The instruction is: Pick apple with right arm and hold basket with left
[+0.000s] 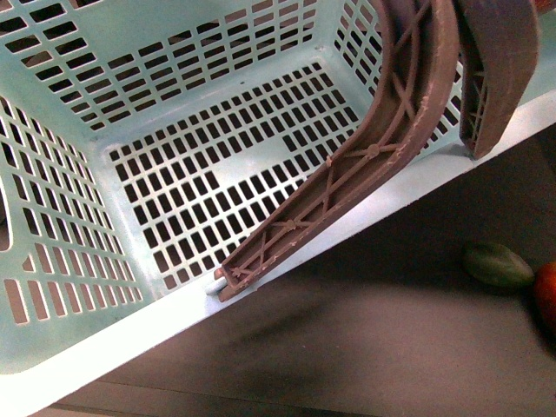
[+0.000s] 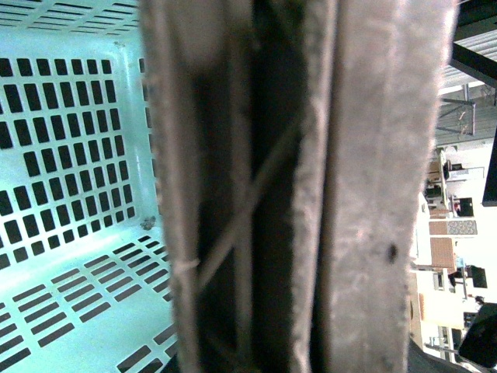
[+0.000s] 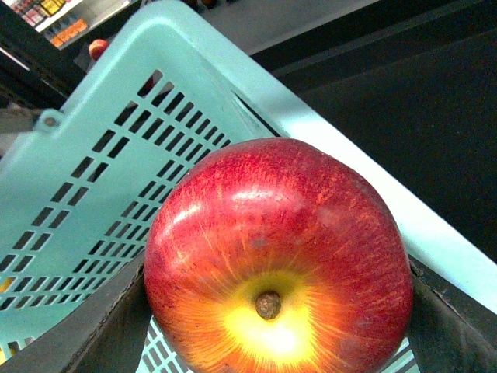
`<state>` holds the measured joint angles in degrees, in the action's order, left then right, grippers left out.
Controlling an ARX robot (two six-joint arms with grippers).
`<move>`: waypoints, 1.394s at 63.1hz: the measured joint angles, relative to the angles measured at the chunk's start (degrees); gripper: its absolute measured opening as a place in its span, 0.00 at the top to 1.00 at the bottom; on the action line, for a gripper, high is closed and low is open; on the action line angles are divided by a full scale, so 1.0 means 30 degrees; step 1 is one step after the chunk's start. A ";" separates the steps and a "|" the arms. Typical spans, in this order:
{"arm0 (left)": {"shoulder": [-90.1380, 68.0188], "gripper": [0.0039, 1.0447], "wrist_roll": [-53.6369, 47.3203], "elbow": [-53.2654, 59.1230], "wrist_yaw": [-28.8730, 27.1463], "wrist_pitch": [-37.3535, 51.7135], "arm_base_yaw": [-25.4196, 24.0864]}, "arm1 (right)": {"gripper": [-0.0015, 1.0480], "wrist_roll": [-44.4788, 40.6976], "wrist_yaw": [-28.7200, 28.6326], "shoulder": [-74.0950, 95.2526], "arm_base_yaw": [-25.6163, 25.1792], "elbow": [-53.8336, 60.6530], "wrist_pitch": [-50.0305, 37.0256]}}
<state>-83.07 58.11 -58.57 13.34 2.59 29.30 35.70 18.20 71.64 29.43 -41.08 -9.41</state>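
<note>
The mint-turquoise basket (image 1: 78, 339) fills the front view, tilted, and its slotted floor looks empty. Its two brownish-mauve handles (image 1: 408, 113) rise to the upper right. In the left wrist view those handles (image 2: 373, 194) stand very close and fill the middle, with the basket floor (image 2: 70, 256) beside them. My left gripper is shut on them, but its fingers do not show. In the right wrist view the red apple (image 3: 278, 233) with its yellow patch sits between dark fingers (image 3: 450, 326). My right gripper (image 3: 272, 326) is shut on it, close over the basket's rim (image 3: 349, 155).
On the dark table to the right of the basket lie a dark green oval fruit (image 1: 497, 265) and an orange-red fruit (image 1: 547, 295), which the frame edge cuts off. A small red fruit (image 3: 97, 48) shows beyond the basket. Neither arm appears in the front view.
</note>
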 joint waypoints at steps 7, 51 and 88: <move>0.0000 0.86 -0.0007 0.0000 0.0000 0.0000 0.0000 | 0.24 -0.0073 0.0000 0.0612 0.0189 -0.0073 -0.0131; -0.0146 0.86 -0.0029 -0.0007 -0.0022 0.0000 0.0015 | 0.08 -0.1268 0.1617 -0.0984 0.0153 -0.0430 0.1625; -0.0153 0.86 -0.0044 -0.0015 0.0058 0.0000 0.0000 | 0.08 -0.2506 0.6069 -0.9632 -0.3242 0.1042 0.8495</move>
<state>-83.53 57.98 -58.61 13.52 2.59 29.30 28.18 36.40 42.74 19.70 -37.95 16.08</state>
